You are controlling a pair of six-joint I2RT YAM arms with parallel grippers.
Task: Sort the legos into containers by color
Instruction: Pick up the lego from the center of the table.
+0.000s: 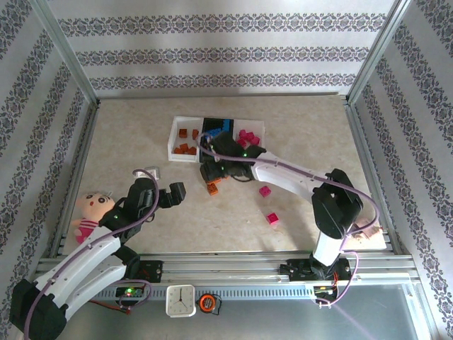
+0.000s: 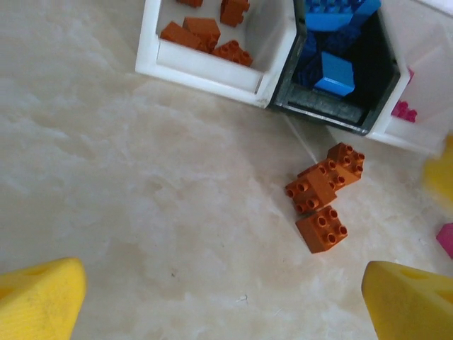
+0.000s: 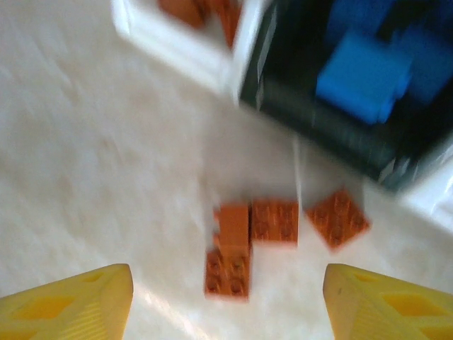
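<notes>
Ok, left to right. The doll point(image 1: 92, 211) at the far left is not part of the sort, so ignore it.

The left gripper point(image 2: 225, 303) hovers over bare table short of the bins, fingers spread wide with nothing between them. Leave it out of the way. Both wrist cameras look at the same patch, and you don't want the arms to cross.

The left white bin point(image 2: 205, 71) already has orange pieces in it, so that's your drop target. The loose orange bricks point(image 2: 320, 198) lie bunched on the table just in front of the black bin point(image 2: 322, 113), which holds the blue bricks point(image 2: 334, 73).

The right gripper point(image 3: 226, 306) hangs over that orange bunch, fingers spread and holding nothing. The right wrist view is blurred, so I can't tell its height.

This looks like a pick:
- Take the brick sitting slightly apart at the right of the bunch in the right wrist view.
- Square the fingers to its flat sides.
- Come straight down and close on one brick only.
- Stay off the black bin's front wall.

The right white bin point(image 2: 410, 140) has pink in it. The loose pink bricks point(image 1: 265, 190) lie further right on the table and can wait.
</notes>
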